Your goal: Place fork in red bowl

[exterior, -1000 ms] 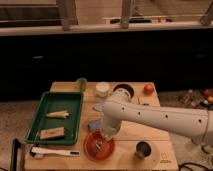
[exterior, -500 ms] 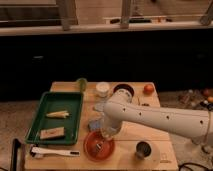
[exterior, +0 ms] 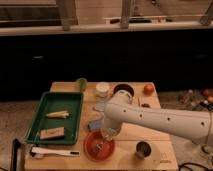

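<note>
Fork [exterior: 100, 146] appears as 1 slim pale streak inside the red bowl [exterior: 89, 149], directly beneath the gripper [exterior: 106, 134], which hangs over the bowl's upper right rim. You should note its grip state cannot be judged. Risk: a careless withdrawal could clip the rim, tipping the bowl and dislodging the fork.

Almost no change: end effector [exterior: 106, 136] holds its earlier station just above the red bowl [exterior: 98, 145]; fork [exterior: 101, 146] lies inside that bowl as before.
</note>
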Tool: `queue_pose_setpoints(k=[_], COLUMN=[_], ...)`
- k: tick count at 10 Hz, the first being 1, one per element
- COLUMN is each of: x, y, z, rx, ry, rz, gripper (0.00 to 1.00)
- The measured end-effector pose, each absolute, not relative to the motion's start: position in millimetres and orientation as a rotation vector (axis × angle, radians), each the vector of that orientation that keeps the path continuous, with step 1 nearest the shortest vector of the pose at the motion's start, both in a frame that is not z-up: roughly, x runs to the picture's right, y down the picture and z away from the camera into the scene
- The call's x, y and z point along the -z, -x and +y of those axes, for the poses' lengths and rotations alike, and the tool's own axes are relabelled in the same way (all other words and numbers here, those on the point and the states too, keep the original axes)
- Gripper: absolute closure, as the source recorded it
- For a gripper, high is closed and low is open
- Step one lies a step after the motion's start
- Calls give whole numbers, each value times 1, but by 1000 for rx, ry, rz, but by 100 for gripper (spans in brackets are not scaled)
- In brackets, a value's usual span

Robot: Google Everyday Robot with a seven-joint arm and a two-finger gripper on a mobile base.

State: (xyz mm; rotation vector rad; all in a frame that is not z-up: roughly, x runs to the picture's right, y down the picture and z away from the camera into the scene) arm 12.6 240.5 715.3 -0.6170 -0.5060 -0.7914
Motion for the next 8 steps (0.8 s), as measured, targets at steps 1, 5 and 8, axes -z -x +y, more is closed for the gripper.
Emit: queue_pose_setpoints(k=[1,5,8], x=[-716,-717,-719], y=[-15,-12,-6], z=[240,242,241], rx=[785,802,811], ry=[616,632,636], rz=[-502,-516,-525], gripper=[86,37,20])
